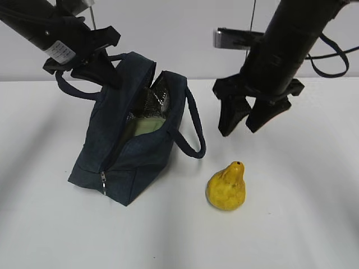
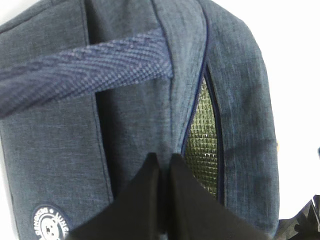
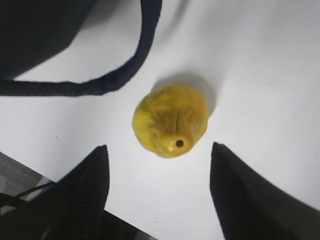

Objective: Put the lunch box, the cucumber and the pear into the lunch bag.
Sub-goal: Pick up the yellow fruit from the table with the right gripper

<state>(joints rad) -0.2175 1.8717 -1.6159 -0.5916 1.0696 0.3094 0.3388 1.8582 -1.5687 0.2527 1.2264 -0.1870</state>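
Observation:
The navy lunch bag (image 1: 134,157) stands on the white table with its top open, showing foil lining (image 1: 160,95). A pale green lid, apparently the lunch box (image 1: 147,126), lies inside. The cucumber is not visible. My left gripper (image 1: 114,79) is shut on the bag's top rim; in the left wrist view (image 2: 162,159) its fingers pinch the fabric beside the lining (image 2: 202,135). The yellow pear (image 1: 226,188) stands upright on the table right of the bag. My right gripper (image 1: 238,130) hangs open and empty above it; the right wrist view (image 3: 159,147) shows the pear (image 3: 170,119) just ahead of the fingers.
One bag handle (image 1: 193,134) loops out toward the pear and also shows in the right wrist view (image 3: 115,80). The other handle (image 2: 85,67) lies across the bag's side above the round white logo (image 2: 50,225). The zipper pull (image 1: 103,182) hangs at the bag's near end.

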